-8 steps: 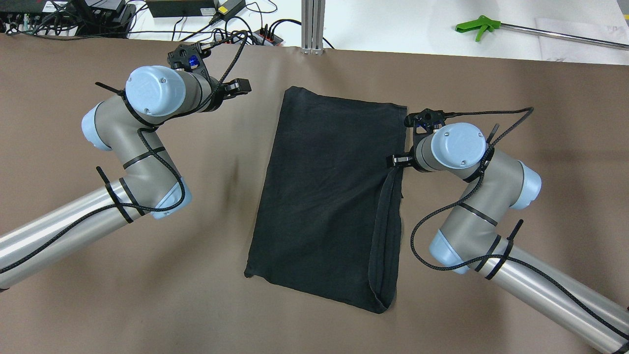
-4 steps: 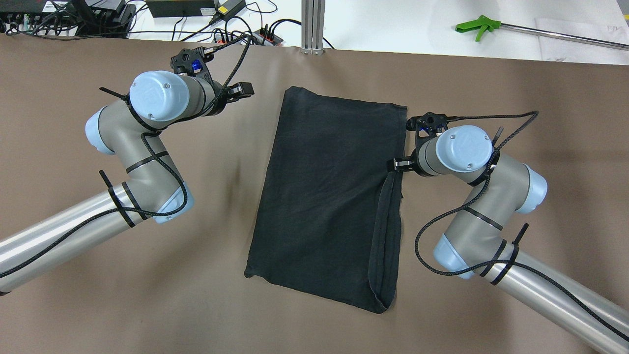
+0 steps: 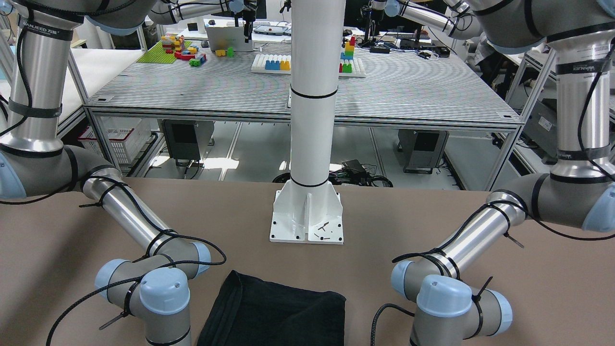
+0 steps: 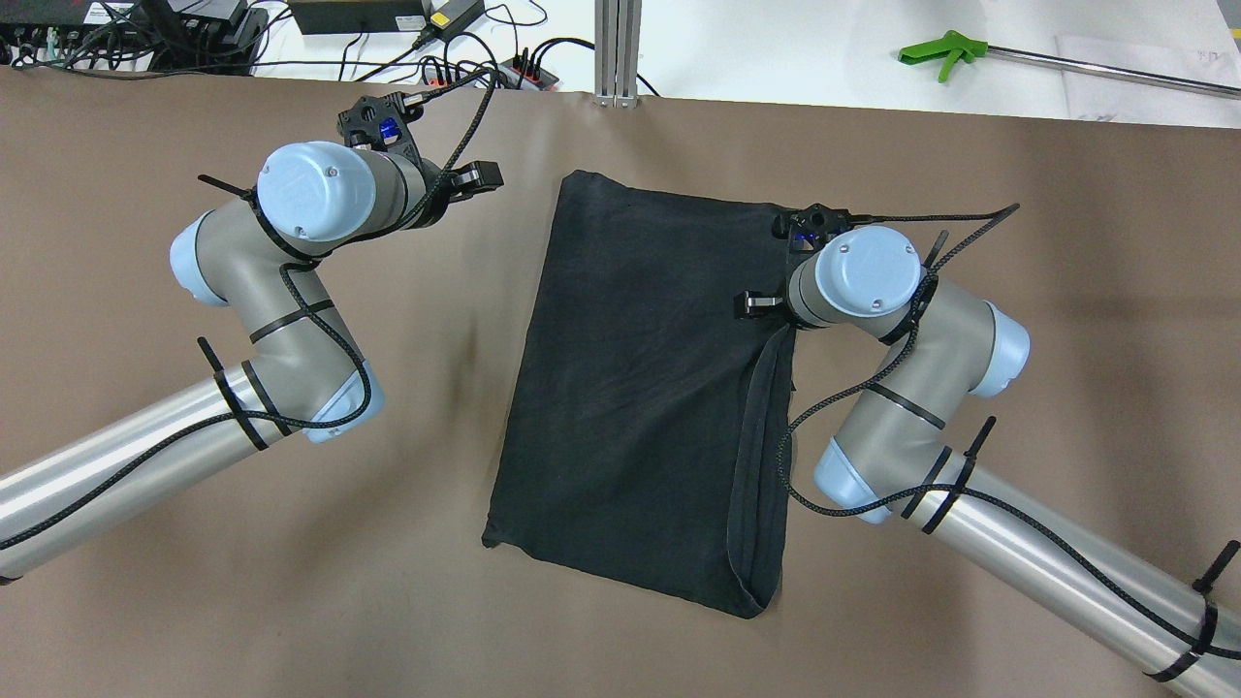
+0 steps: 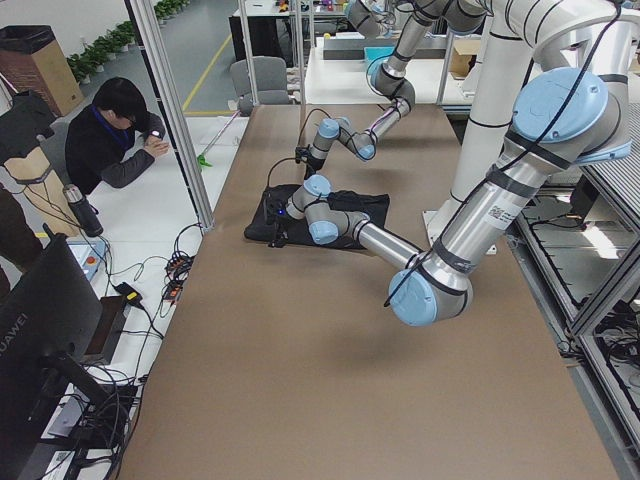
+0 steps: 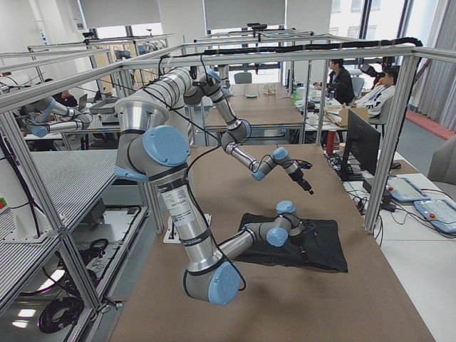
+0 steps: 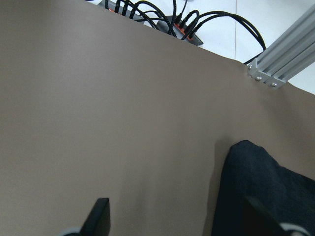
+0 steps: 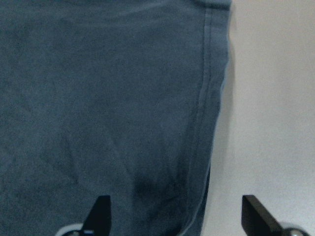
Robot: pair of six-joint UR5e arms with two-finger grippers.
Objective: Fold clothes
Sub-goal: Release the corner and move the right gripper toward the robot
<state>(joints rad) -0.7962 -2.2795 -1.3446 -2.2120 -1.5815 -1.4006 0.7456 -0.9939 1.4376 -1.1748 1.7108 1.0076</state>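
A black garment lies folded into a long rectangle on the brown table, with a narrow folded strip along its right side; it also shows in the front view. My right gripper is open and empty, hovering over the garment's right edge. In the right wrist view the dark cloth and its hem, and some bare table, show between the spread fingers. My left gripper is open and empty above bare table, left of the garment's far-left corner.
A power strip with cables and an aluminium post sit at the table's far edge. A green-handled grabber lies on the white surface beyond. A white column base stands on the robot's side. An operator sits past the table's far edge.
My right gripper has moved left from beside the garment's right edge to over it. My left arm has barely moved. The garment has not shifted.
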